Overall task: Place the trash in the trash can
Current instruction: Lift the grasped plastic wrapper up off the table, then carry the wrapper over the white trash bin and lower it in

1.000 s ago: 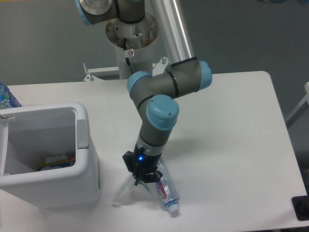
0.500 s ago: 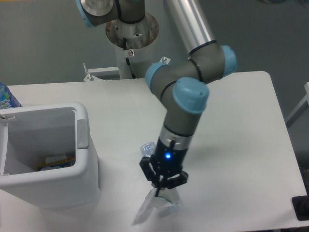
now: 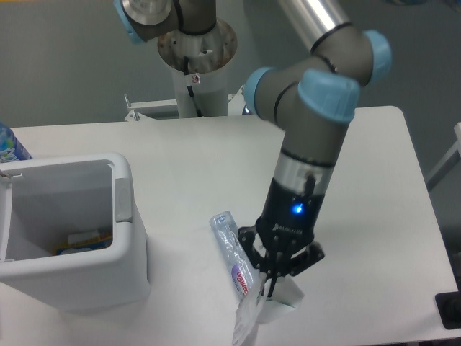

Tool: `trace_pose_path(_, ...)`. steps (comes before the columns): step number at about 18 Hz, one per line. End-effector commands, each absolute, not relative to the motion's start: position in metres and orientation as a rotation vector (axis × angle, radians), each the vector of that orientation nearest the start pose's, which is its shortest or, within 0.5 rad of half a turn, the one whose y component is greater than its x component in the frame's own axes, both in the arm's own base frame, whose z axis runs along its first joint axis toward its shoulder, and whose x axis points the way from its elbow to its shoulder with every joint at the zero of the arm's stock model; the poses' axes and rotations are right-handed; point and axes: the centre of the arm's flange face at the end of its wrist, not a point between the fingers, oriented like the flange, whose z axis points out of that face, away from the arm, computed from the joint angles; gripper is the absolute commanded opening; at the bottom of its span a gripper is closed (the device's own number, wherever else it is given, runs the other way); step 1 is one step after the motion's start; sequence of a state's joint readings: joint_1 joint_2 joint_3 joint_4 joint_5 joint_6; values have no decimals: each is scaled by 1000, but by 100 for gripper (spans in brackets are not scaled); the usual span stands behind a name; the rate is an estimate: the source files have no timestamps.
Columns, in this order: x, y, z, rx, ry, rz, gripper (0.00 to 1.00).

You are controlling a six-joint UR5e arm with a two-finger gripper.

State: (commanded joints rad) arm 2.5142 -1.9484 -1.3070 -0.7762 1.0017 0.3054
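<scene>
Standing at the left of the frame, the large white plastic trash can (image 3: 68, 238) already holds something colourful at its bottom. A blue-patterned bottle (image 3: 10, 146) peeks in behind it. Lower centre on the white worktop (image 3: 367, 158) lies the crushed clear plastic bottle with the purple-red label (image 3: 234, 256). The gripper (image 3: 272, 280) hovers just right of it; its fingers hold a piece of clear plastic. Picking up seems in hand; the bin's tall wall needs clearing.

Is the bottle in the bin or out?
Out. The bottle lies flat on the table, right of the bin, beside the gripper.
</scene>
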Motion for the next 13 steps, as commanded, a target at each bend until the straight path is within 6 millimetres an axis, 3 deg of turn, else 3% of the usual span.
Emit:
trace_pose_path(6, -409, 516, 586, -2125, -582, -40, 0)
trace_pose_path(11, -387, 509, 608, -2070, -695, -96, 0)
trace_pose_path(13, -369, 513, 613, -2063, -707, -124, 0)
